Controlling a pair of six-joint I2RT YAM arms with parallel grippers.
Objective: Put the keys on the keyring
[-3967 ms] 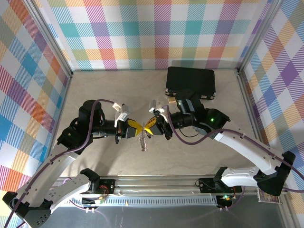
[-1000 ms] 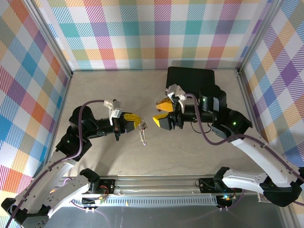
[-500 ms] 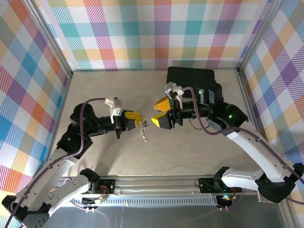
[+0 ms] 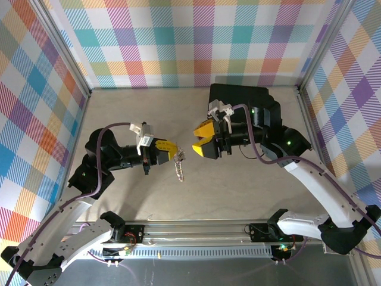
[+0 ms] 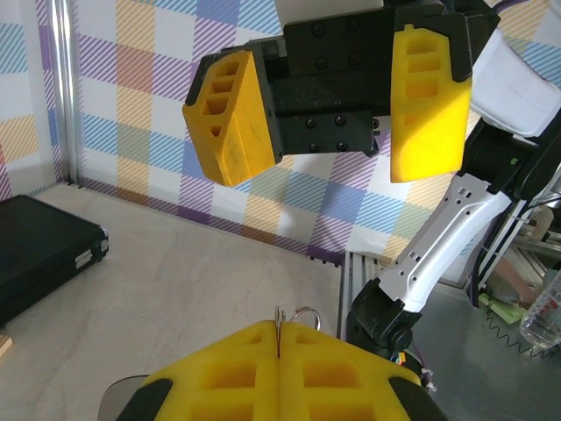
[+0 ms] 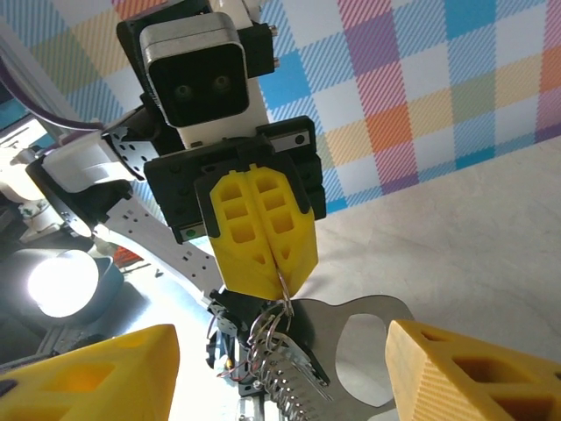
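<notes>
while left hand (image 4: 172, 152) pinches keyring (image 4: 179, 169), right hand (image 4: 199, 139) agape

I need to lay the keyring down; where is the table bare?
Bare table lies at the far left, between the left wall and the black case, and along the near strip before the rail. It is crowded mid-table, where the left gripper holds the keyring facing the right gripper.

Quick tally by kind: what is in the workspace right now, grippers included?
Grippers: 2 (left gripper shut on the keyring, right gripper open)
Keyring: 1
Black case: 1
Total: 4; separate keys on the ring are too small to count.
</notes>
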